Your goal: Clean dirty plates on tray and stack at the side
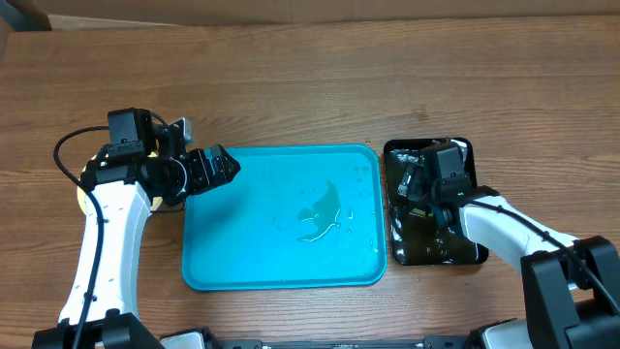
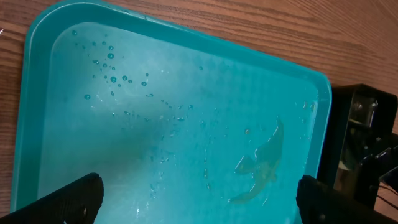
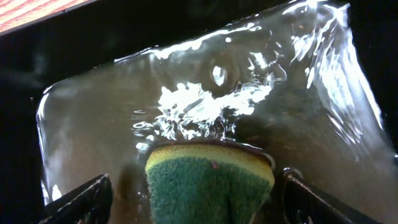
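since no plate is seen on the tray (image 1: 281, 282), which lies mid-frame from overhead with only a puddle (image 1: 320, 213) on it, the next move is judged to turn on a pale rim (image 1: 83, 194) under the left arm (image 1: 107, 233) at the left edge, not surely a plate. the left gripper (image 1: 225, 165), wide open and empty at the tray's upper left corner, is nearer it. the right gripper (image 3: 202, 199) is spread open around a sponge (image 3: 208, 177), ungripped, in the black tray (image 1: 426, 260) at right.

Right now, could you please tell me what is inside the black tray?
Glistening water and a yellow-green sponge between the right gripper's jaws. What lies under the sponge is hidden.
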Available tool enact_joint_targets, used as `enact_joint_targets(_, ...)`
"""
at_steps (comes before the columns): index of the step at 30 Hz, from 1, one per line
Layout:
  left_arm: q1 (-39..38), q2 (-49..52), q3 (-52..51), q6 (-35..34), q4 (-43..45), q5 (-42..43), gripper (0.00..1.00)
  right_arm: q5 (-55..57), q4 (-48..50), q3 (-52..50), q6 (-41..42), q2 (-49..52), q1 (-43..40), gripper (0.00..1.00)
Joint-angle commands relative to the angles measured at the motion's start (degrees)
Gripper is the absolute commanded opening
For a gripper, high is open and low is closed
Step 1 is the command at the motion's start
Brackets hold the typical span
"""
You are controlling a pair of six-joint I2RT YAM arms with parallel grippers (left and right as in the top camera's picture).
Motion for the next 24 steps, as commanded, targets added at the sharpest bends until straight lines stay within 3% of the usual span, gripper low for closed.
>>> enact_joint_targets(1, -0.1, 0.3, 0.9, 1.3, -0.1, -0.2, 1.00, 1.3, 0.8, -1.7, 0.3, 1.6, 0.0, 0.91)
enact_joint_targets(5, -0.1, 0.3, 0.9, 1.3, -0.1, -0.2, 1.00, 1.6, 2.7, -1.7, 0.2, 1.7, 0.0, 0.88)
enact_joint_targets(6, -0.1, 0.3, 0.9, 1.3, -0.1, -0.2, 1.00, 1.5, 3.3, -1.7, 0.2, 1.9, 0.0, 0.81)
enact_joint_targets(7, -0.1, 0.3, 0.9, 1.3, -0.1, -0.2, 1.00, 1.5, 3.4, -1.7, 0.0, 2.0, 0.0, 0.68)
enact_joint_targets(8, -0.1, 0.3, 0.9, 1.3, -0.1, -0.2, 1.00, 1.5, 3.4, -1.7, -1.4, 2.1, 0.1, 0.29)
enact_joint_targets(9, -0.1, 0.3, 0.9, 1.3, -0.1, -0.2, 1.00, 1.5, 3.3, -1.7, -2.7, 2.1, 0.1, 0.08)
enact_joint_targets(10, -0.1, 0.3, 0.9, 1.3, -0.1, -0.2, 1.00, 1.5, 3.3, -1.7, -3.6, 2.1, 0.1, 0.04)
enact_joint_targets(11, -0.1, 0.3, 0.9, 1.3, -0.1, -0.2, 1.00, 1.5, 3.2, -1.7, -4.0, 2.1, 0.1, 0.04)
enact_joint_targets(12, -0.1, 0.3, 0.9, 1.3, -0.1, -0.2, 1.00, 1.5, 2.8, -1.7, -4.1, 2.0, 0.1, 0.14)
enact_joint_targets(13, -0.1, 0.3, 0.9, 1.3, -0.1, -0.2, 1.00, 1.5, 2.2, -1.6, -4.0, 1.9, 0.1, 0.48)
enact_joint_targets(14, -0.1, 0.3, 0.9, 1.3, -0.1, -0.2, 1.00, 1.5, 1.3, -1.3, -4.0, 1.7, 0.1, 0.71)
enact_joint_targets(17, -0.1, 0.3, 0.9, 1.3, -0.1, -0.2, 1.00, 1.5, -6.8, 1.6, -4.0, -1.5, 0.1, 0.87)
enact_joint_targets(24, -0.1, 0.3, 0.9, 1.3, -0.1, -0.2, 1.00, -10.0, -18.0, 2.6, -4.0, -5.4, 0.5, 0.88)
